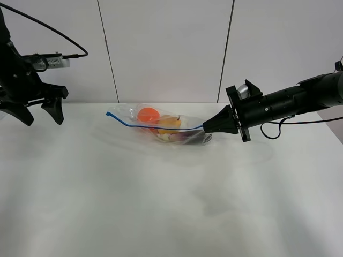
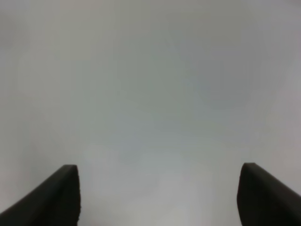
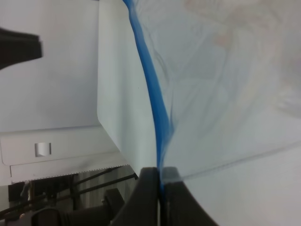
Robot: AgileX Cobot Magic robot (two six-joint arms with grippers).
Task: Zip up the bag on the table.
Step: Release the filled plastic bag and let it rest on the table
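The clear plastic bag (image 1: 163, 126) lies at the back middle of the white table (image 1: 161, 203). An orange (image 1: 148, 114), a yellow pear (image 1: 170, 123) and a purple eggplant (image 1: 181, 137) show through it. Its blue zip strip (image 1: 144, 126) runs from a free left end to my right gripper (image 1: 206, 127), which is shut on the strip's right end. In the right wrist view the strip (image 3: 153, 89) enters between the closed fingertips (image 3: 160, 184). My left gripper (image 1: 42, 113) is open and empty, raised at the far left, well away from the bag. The left wrist view shows its two fingertips (image 2: 61, 197) apart over blank white.
White wall panels (image 1: 166, 48) stand behind the table's far edge. The table's right edge (image 1: 332, 128) lies under the right arm. A cable (image 1: 48, 27) loops above the left arm.
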